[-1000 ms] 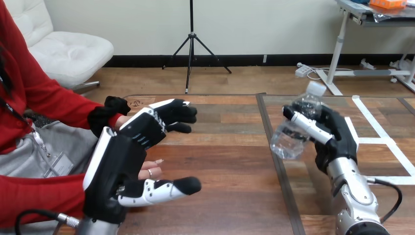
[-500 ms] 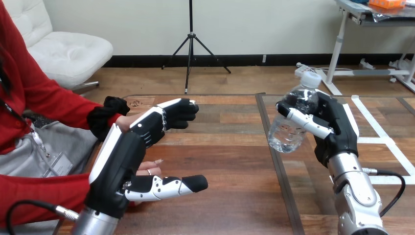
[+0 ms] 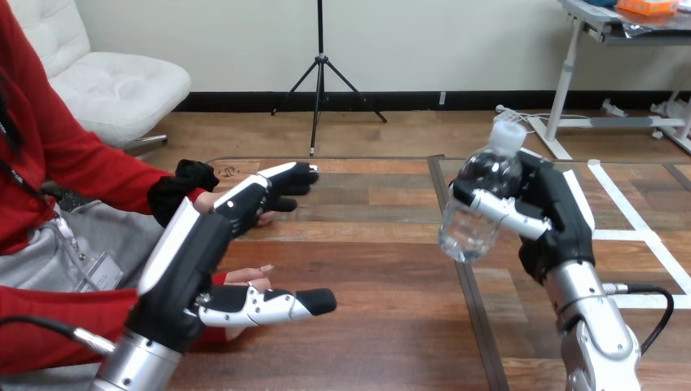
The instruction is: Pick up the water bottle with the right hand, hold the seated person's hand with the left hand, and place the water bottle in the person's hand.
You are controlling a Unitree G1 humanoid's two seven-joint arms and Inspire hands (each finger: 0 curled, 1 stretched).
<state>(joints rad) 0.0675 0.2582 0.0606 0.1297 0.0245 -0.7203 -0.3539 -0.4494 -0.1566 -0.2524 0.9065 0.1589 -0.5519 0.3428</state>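
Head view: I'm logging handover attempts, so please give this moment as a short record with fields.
right hand: fingers curled round the water bottle
water bottle: clear, white cap, lifted off the table, tilted with the cap uppermost
left hand: fingers straight, over the person's near hand, not curled round it
person's near hand: fingertips show between the left hand's thumb and fingers
handover: not yet done; water bottle apart from the person's near hand
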